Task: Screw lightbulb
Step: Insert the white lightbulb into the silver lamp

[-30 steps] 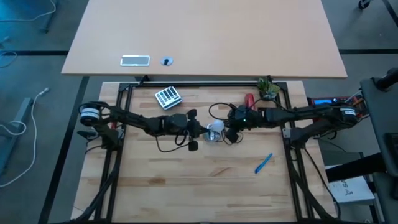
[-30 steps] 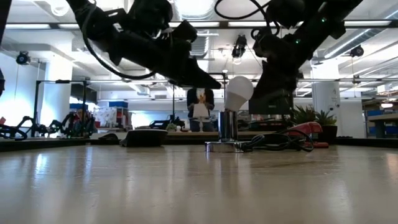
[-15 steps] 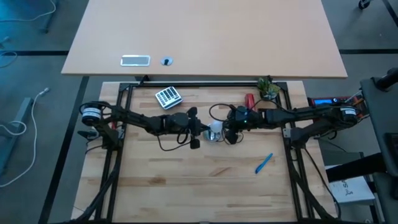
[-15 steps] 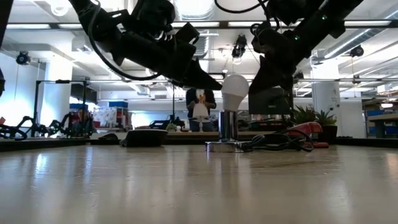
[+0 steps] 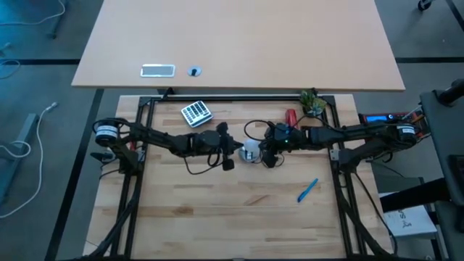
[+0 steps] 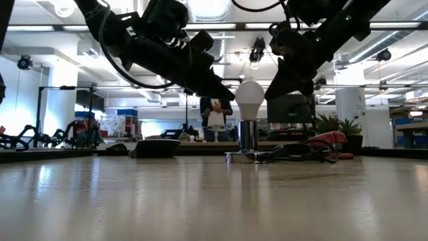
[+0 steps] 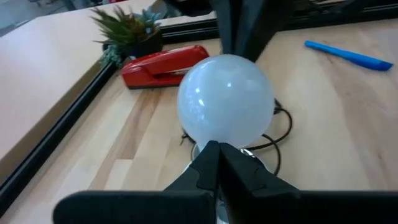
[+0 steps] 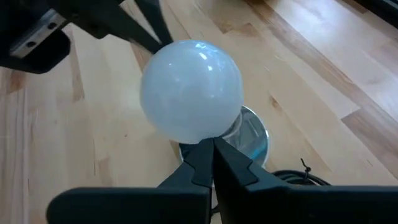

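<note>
The lightbulb, a frosted white globe, stands upright with its narrow end in the shiny silver socket at the table's middle. The socket's round base rests on the wood and a black cord runs off from it. My left gripper is shut at the globe's left side and my right gripper is shut at its right side, so the bulb stands between the two tips. My left gripper presses its shut fingertips against the globe's lower left side. It comes from the table's left, slanting a little downward. My right gripper presses its shut fingertips against the globe's lower right side, slanting down from the table's right.
A red stapler and a small potted plant stand at the far right. A blue pen lies nearer on the right, and a keypad gadget at the far left. A person stands in the room behind.
The bulb leaned toward the right arm a second ago. It has tipped back and now stands upright over the socket. Both grippers have stayed shut beside it, and the left one has turned slightly.
</note>
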Robot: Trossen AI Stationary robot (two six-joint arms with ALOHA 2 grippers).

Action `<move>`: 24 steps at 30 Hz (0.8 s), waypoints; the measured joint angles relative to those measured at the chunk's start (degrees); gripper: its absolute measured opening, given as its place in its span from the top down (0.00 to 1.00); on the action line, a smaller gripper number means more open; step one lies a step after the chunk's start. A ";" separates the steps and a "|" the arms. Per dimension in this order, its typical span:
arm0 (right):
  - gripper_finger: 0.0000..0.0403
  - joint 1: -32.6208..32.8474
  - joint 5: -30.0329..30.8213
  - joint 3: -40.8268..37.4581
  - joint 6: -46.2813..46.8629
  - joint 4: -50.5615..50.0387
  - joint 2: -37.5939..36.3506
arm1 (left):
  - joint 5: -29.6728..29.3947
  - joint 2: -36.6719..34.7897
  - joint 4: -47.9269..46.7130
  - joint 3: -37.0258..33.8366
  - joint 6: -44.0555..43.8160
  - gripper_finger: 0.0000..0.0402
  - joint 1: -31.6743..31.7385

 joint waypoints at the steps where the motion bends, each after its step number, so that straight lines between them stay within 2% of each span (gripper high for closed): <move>1: 1.00 0.00 -0.15 0.02 0.00 0.06 0.00 | -0.60 0.00 0.02 0.00 -0.27 1.00 0.00; 24: 1.00 -0.28 0.35 0.09 2.43 0.40 0.04 | -0.80 0.00 0.64 1.11 -1.33 1.00 1.12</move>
